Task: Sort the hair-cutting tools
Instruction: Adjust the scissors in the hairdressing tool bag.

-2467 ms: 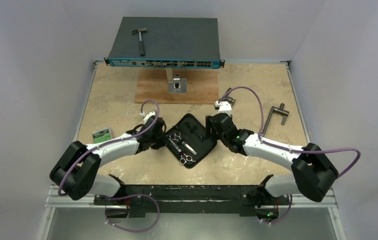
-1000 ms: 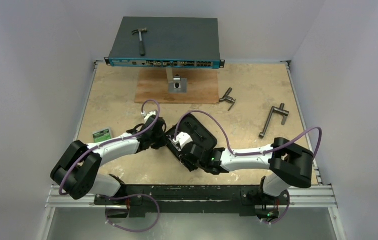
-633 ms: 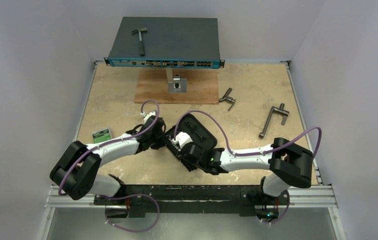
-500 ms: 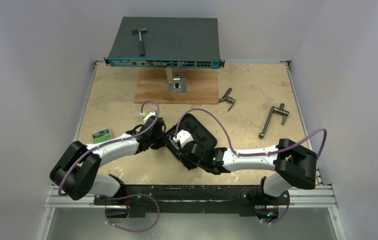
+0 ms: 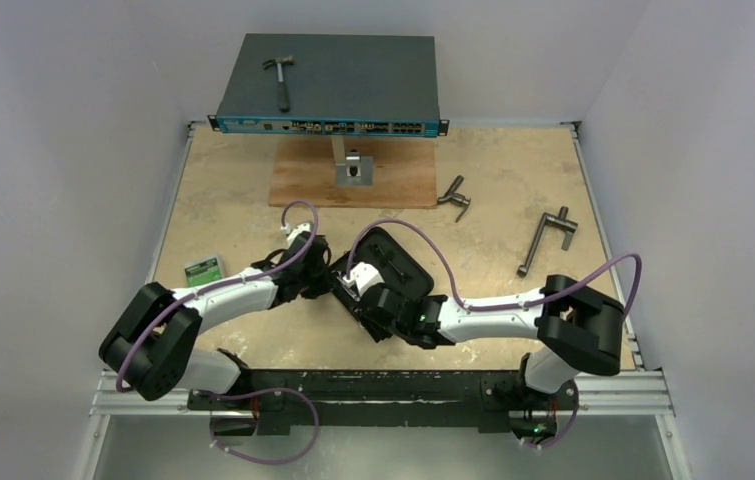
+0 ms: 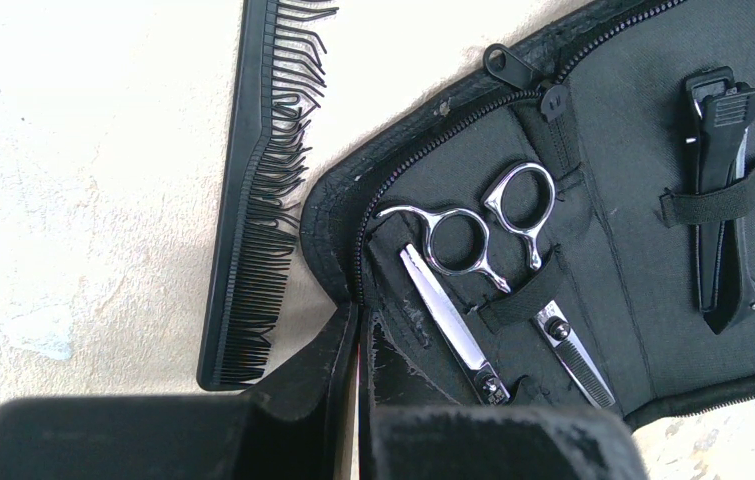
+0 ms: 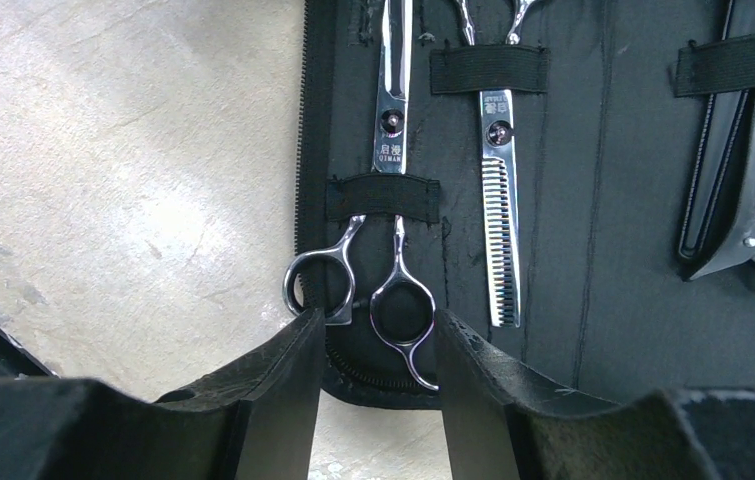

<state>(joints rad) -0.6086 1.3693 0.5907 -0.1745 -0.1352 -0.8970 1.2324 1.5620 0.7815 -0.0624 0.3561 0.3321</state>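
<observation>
An open black zip case (image 6: pixel 633 250) lies in the middle of the table (image 5: pixel 513 310). It holds two silver scissors (image 6: pixel 453 270) and a black hair clip (image 6: pixel 723 200) under elastic straps. A black comb (image 6: pixel 258 200) lies on the table beside the case's left edge. My left gripper (image 6: pixel 358 325) is shut on the case's rim. My right gripper (image 7: pixel 378 325) is open at the case's near end, its fingers either side of the straight scissors' (image 7: pixel 393 150) finger rings. The thinning scissors (image 7: pixel 498 200) and the clip (image 7: pixel 743 200) lie to the right. In the top view both grippers (image 5: pixel 331 275) (image 5: pixel 363 290) sit over the case (image 5: pixel 403 262).
A hammer (image 5: pixel 278 75) lies on a network switch (image 5: pixel 353 90) at the back, above a wooden board (image 5: pixel 298 180) with a metal stand (image 5: pixel 353 165). Two grey T-handled tools (image 5: pixel 455 197) (image 5: pixel 545 238) lie at the right. A small green packet (image 5: pixel 202 270) lies at the left.
My right arm has swung from the case's right side round to its near end and is still moving slowly. My left arm has stayed put.
</observation>
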